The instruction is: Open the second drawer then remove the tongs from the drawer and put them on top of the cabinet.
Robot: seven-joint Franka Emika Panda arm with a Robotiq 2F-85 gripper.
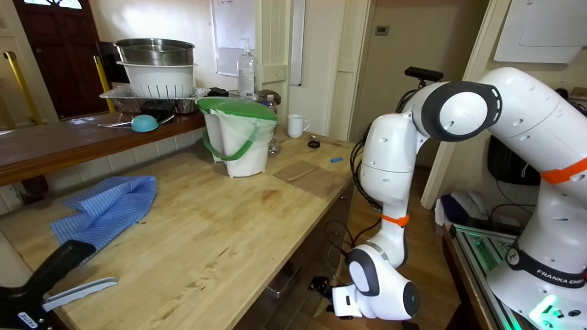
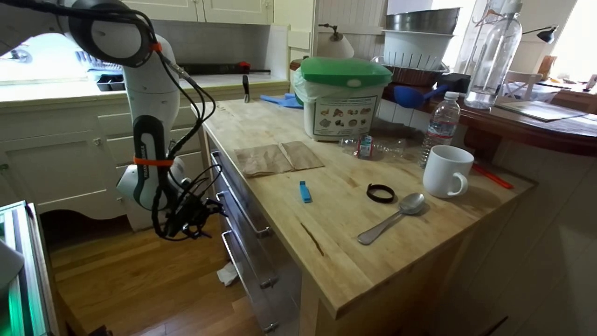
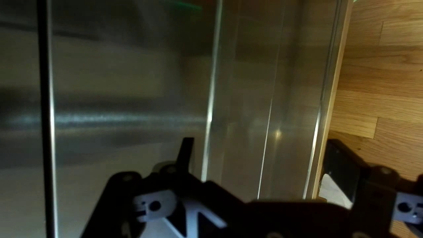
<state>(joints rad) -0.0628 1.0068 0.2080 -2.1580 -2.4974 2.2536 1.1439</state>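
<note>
In an exterior view, the arm [image 1: 387, 151] rises from its base [image 1: 513, 284] at the lower right, bends at the upper right, and drops almost vertically to the wrist [image 1: 373, 298] at the lower centre. Orange bands [image 2: 153, 161] encircle its links. In both exterior views, the wrist is turned toward the drawer side of the cabinet [image 2: 311, 303]. The fingers [image 3: 342, 168] are unclenched and spread wide across the lower part of the wrist view, in front of metal drawer fronts [image 3: 132, 76]. Whether they touch a front cannot be determined.

The second drawer [image 2: 259, 261] is at the lower centre of an exterior view, in the middle of the stack; its front appears flush with the adjacent fronts. The counter [image 1: 206, 215] forms the top of the cabinet.

The black band [image 1: 527, 266] around the base reads FRANKA, followed by a partly visible second word. The bucket [image 2: 343, 100], at the upper centre, bears a printed panel [image 2: 346, 116] with food pictures; its text is too small to read. The labels [image 2: 440, 130] on the water bottle [image 2: 447, 111] and the pump bottle [image 1: 247, 75], the sticker [image 1: 27, 320] on the black tool [image 1: 50, 270] at the lower left, and the handwriting [image 1: 224, 2] on the whiteboard [image 1: 236, 25] are illegible.
</note>
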